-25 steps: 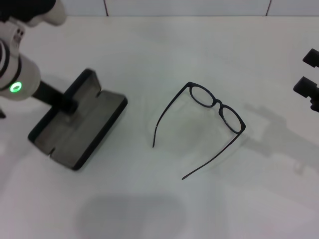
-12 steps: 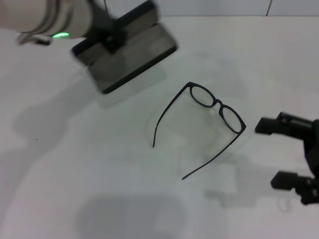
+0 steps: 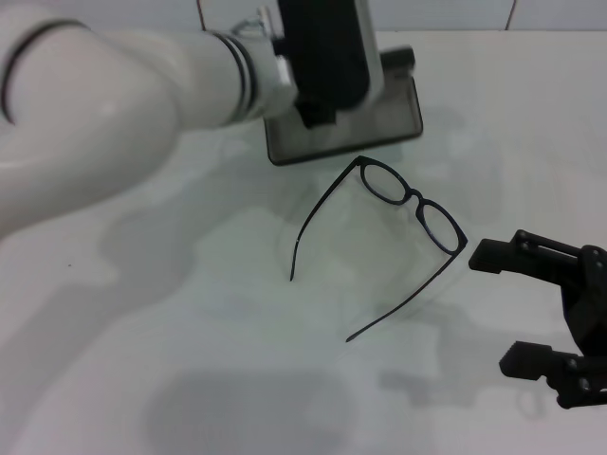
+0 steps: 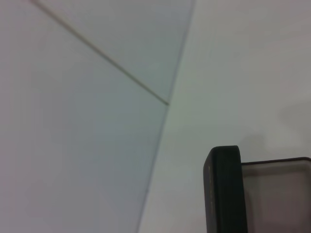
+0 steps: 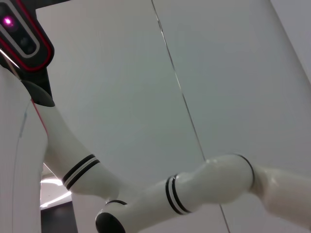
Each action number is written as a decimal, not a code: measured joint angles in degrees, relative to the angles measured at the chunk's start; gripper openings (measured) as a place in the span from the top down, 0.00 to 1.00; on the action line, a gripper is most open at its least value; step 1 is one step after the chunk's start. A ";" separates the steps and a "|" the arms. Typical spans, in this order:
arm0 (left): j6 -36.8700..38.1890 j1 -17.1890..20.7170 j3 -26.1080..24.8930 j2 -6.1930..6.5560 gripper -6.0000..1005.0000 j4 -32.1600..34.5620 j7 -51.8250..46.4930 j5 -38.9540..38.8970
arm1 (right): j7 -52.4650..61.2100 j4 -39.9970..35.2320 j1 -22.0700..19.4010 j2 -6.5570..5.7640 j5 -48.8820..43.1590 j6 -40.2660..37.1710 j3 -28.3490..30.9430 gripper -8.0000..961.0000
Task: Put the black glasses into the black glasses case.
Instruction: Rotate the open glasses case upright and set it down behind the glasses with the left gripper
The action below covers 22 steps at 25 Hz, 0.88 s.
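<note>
On the white bench [image 3: 190, 379], left to right: left gripper [image 3: 318, 109], jaws grasping the open black hinged glasses case [image 3: 379, 118], is standing it beyond the thin black-framed glasses [image 3: 414, 204]; right gripper [image 3: 536, 308], jaws released, is hovering beside them. Step: positioning; next, likely grasping the frame.

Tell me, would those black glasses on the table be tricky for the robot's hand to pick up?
Probably. The black glasses have a thin frame and long slim arms spread open, so they look light and likely to skid on the smooth white table. The clear lenses seem fragile. The right hand waits open beside them.
</note>
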 joint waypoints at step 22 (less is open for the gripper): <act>-7.58 -1.76 10.45 -0.31 0.80 -9.62 3.23 0.01 | 0.12 0.78 -0.25 0.63 -0.01 0.74 1.93 0.13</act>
